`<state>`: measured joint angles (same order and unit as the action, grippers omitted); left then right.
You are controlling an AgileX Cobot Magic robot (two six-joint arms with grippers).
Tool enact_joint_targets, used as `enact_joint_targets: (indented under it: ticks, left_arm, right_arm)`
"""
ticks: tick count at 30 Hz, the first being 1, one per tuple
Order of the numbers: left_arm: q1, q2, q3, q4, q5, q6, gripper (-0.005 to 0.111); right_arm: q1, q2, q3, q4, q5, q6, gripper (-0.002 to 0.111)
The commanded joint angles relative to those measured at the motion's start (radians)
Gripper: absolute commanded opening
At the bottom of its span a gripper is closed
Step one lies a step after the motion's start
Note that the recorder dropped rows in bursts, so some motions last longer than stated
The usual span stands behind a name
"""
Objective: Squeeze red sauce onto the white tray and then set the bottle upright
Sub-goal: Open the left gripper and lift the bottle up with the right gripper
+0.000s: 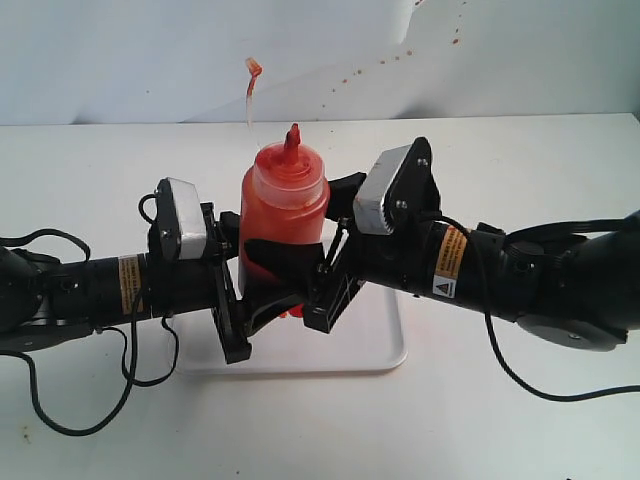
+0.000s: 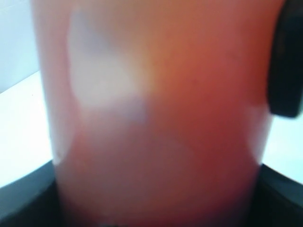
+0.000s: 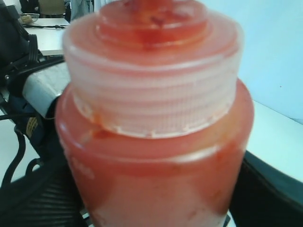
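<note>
Exterior view is showing left hand (image 1: 252, 278) and right hand (image 1: 322, 228) both clamping the bottle (image 1: 285, 205) mid-body, its soft wall likely yielding, probably slippery and fairly heavy.

A white table (image 1: 100, 420) is spreading matte and flat across the whole scene. A pale backdrop (image 1: 130, 60) is rising from the table's far edge. Small red specks (image 1: 378, 67) are trailing slantwise over it, above the table's far right part. Beyond the table, another light desk (image 3: 45, 21) is showing, blurred.
</note>
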<state>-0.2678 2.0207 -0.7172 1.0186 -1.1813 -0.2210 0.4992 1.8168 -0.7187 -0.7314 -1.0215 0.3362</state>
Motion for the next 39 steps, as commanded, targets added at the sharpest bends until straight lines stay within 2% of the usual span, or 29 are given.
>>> enact_joint_targets:
  ticks: [1, 36, 39]
  left_arm:
    - [-0.002, -0.007, -0.010, -0.070, -0.040, -0.003, 0.001]
    - [-0.002, -0.007, -0.010, -0.078, -0.040, -0.003, 0.001]
    - [-0.002, -0.007, -0.010, -0.078, -0.040, -0.003, 0.006]
  right_arm:
    - [0.001, -0.003, -0.005, 0.018, -0.010, 0.001, 0.000]
    - [0.001, -0.003, -0.005, 0.029, -0.010, 0.001, 0.000]
    - [0.001, -0.003, -0.005, 0.034, -0.010, 0.001, 0.000]
